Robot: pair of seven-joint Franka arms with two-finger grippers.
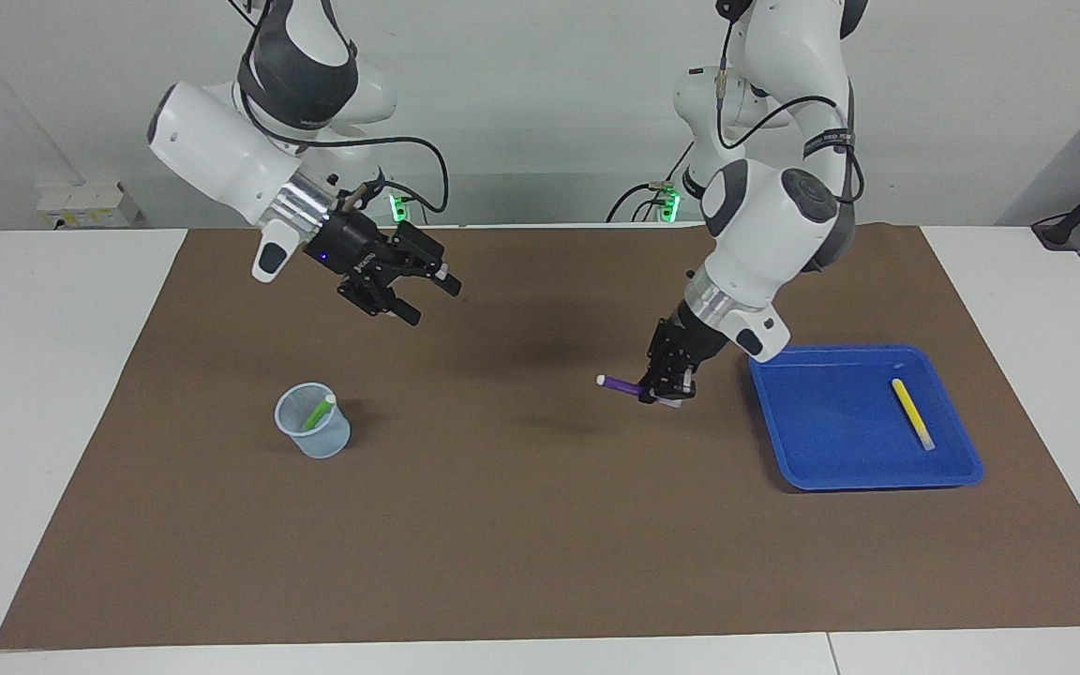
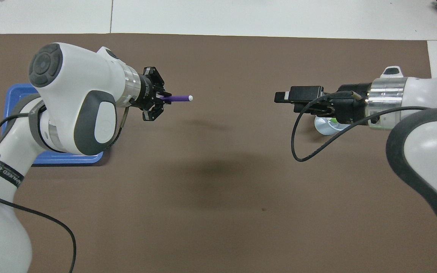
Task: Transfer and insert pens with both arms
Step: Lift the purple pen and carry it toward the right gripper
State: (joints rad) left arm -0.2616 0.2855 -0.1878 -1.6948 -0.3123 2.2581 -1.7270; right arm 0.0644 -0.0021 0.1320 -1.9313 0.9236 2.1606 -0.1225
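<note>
White wall is backing a white tabletop point(image 1: 52, 394), which is carrying a brown mat point(image 1: 540, 525) over most of its width. Green lights are glowing at both arm bases by the wall.

Containers: a clear cup point(image 1: 313, 433) is standing upright on the mat toward the right arm's end, with the green pen point(image 1: 319, 412) leaning inside it, pale end up. In the overhead view the right arm is covering most of the cup point(image 2: 323, 127). A blue tray point(image 1: 840, 469) is lying on the mat toward the left arm's end, with the yellow pen point(image 1: 912, 413) lying flat in it, pale end farther from the robots. In the overhead view the left arm is hiding most of the tray point(image 2: 13, 94).

Left claw point(image 1: 667, 386) is hanging over bare mat just beside the tray, toward the middle, fingers pinched tight on the purple pen point(image 1: 622, 385). Pen is sitting roughly level, clear of the mat, its white tip pointing toward the right arm's end point(image 2: 176, 98).

Right claw point(image 1: 427, 298) is hanging in the air over the mat, nearer the robots than the cup in the facing view, fingers spread wide and gripping nothing. It is pointing toward the left claw point(image 2: 163, 100), the two well apart; seen from above the right claw point(image 2: 281, 97) is lining up roughly with the pen's tip.

Writing: white lettering is showing on black bands round both arms, too small to read.
</note>
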